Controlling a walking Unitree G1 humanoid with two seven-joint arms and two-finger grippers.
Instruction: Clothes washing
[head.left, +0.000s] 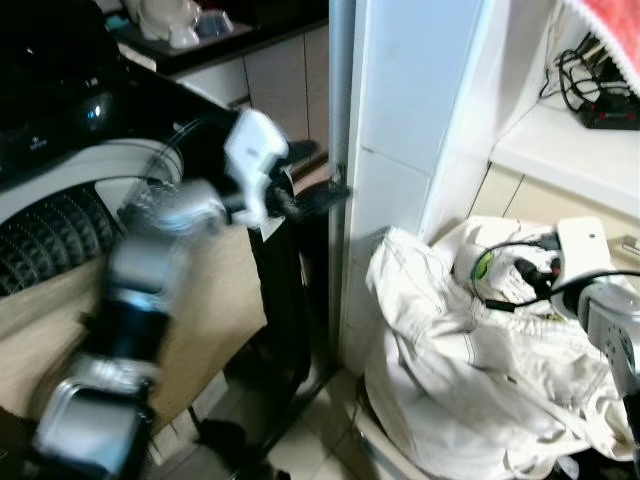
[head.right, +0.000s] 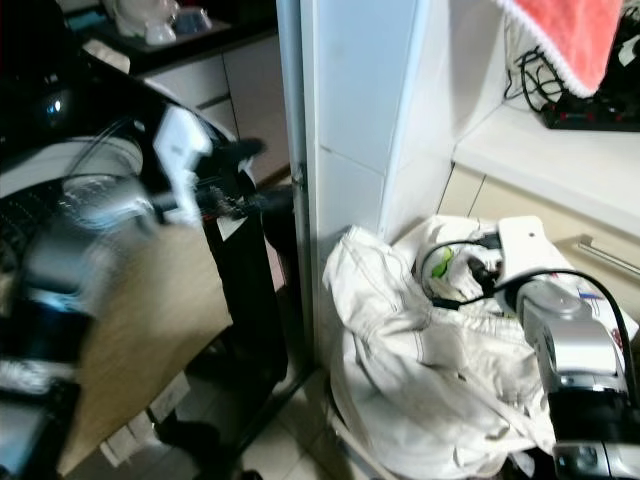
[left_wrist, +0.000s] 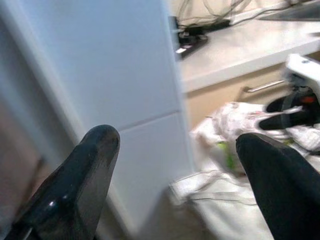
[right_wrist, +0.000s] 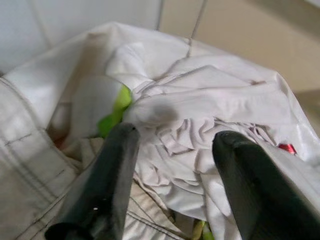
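A heap of white clothes (head.left: 450, 370) lies at the foot of the white pillar, with a green piece (head.left: 485, 262) tucked in near its top. My right gripper (head.left: 520, 275) hangs just above the top of the heap. In the right wrist view its fingers (right_wrist: 117, 150) stand open over crumpled white cloth (right_wrist: 200, 115), holding nothing. My left arm is raised and blurred. The left gripper (head.left: 312, 200) is beside the pillar, between the washing machine (head.left: 60, 220) and the heap. In the left wrist view the left gripper (left_wrist: 175, 140) is open and empty.
The white tiled pillar (head.left: 420, 100) and a grey metal pole (head.left: 340, 150) stand between machine and clothes. A beige panel (head.left: 200, 320) leans below the machine. A pale counter (head.left: 570, 150) with black cables runs behind the heap, and a red towel (head.right: 570, 30) hangs above it.
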